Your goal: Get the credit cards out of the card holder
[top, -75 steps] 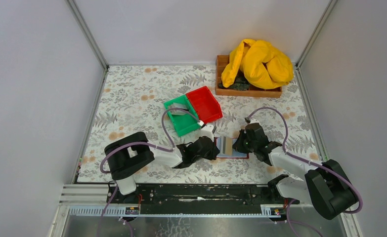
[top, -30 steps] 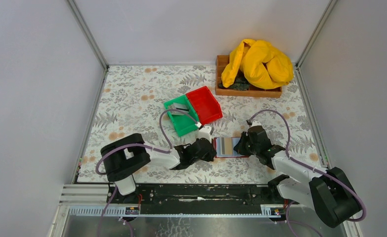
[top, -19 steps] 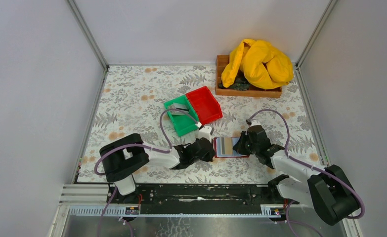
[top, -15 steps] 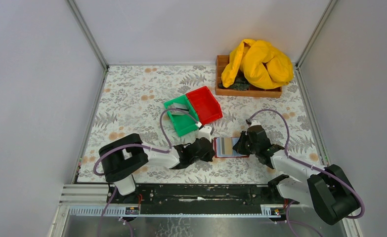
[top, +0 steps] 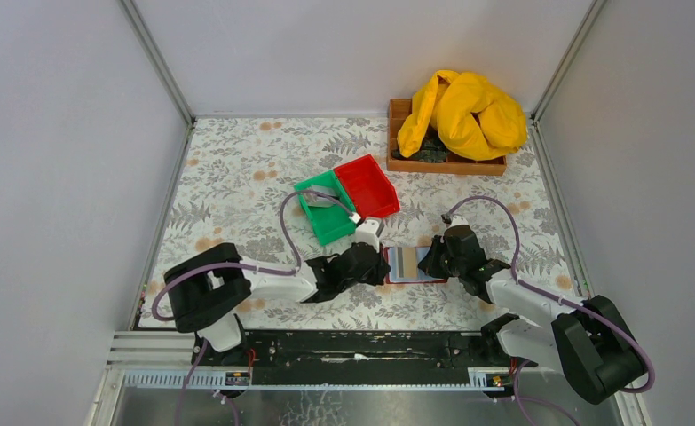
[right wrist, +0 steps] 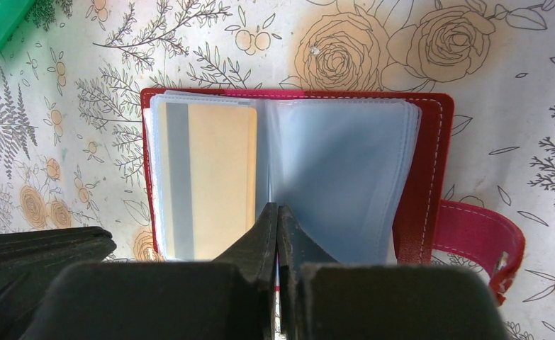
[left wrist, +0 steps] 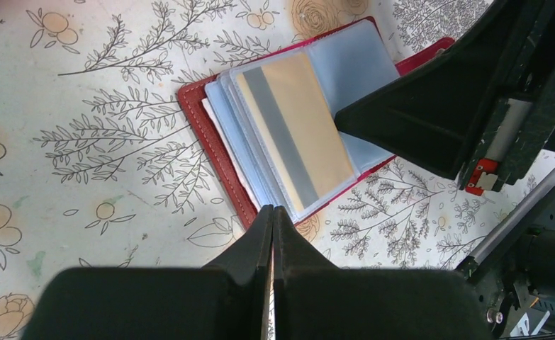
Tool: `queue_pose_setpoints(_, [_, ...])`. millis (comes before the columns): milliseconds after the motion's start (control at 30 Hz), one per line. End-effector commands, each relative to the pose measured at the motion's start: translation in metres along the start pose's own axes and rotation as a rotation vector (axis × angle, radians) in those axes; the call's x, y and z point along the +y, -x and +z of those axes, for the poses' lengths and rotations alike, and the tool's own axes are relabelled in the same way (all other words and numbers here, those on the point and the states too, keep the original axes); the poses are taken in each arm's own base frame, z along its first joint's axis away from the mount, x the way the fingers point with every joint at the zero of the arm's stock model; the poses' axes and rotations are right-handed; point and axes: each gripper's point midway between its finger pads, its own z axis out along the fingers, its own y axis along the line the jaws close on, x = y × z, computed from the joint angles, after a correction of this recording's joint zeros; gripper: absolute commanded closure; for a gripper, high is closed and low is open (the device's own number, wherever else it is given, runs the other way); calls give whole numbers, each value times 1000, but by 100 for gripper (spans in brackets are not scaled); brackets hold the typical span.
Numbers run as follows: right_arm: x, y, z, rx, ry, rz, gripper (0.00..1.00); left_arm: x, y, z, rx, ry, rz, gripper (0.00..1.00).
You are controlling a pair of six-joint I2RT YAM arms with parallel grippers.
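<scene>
Left gripper [left wrist: 272, 210]: fingers clenched flat together, nothing between them. The tip sits at the near edge of the card holder [left wrist: 363, 64], at the sleeve corner; contact can't be made out.

Right gripper [right wrist: 277, 207]: also clenched and empty, with its tip over the fold between the two sleeve stacks.

The card holder lies open and flat on the floral table [top: 237, 169], between the two grippers [top: 381, 266] [top: 429, 259]. One tan card [left wrist: 299, 134] with a grey stripe shows through the top clear sleeve on the left page [right wrist: 217, 177].

Hidden or unclear:
- Any cards under the other sleeves can't be counted.
- The right arm's black body covers the holder's far corner in the left wrist view.
- The right wrist's own fingers hide the holder's [right wrist: 345, 170] near edge.
- From above, the right short end of the holder [top: 407, 264] is under the right gripper.
- Something grey lies in the green bin [top: 326, 226], too small to tell.
- A yellow cloth [top: 463, 111] hides most of the wooden tray [top: 446, 165].

Since half a second ago:
- The left arm's elbow block swung left.
- The left gripper rose a little; the red left border is still showing.
- The right arm and the holder are unchanged.
</scene>
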Motion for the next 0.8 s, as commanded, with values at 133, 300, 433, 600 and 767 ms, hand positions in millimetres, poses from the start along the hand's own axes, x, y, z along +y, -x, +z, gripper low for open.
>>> queue_pose_setpoints(133, [-7,-7,1,24,-23,-2,100,-7,13,18,-31,17,-7,100])
queue_pose_setpoints(300, [-7,-7,1,25,-23,-4,100,-3,9,26,-9,14,-23,100])
queue_pose_setpoints(433, [-7,-6,1,24,-23,-4,100,1,6,28,-2,22,-28,100])
queue_pose_setpoints(600, [-6,-6,1,26,-22,-5,100,-1,4,30,4,9,-29,100])
queue_pose_setpoints(767, [-6,-6,1,29,-23,-5,100,-8,4,32,15,-19,-31,100])
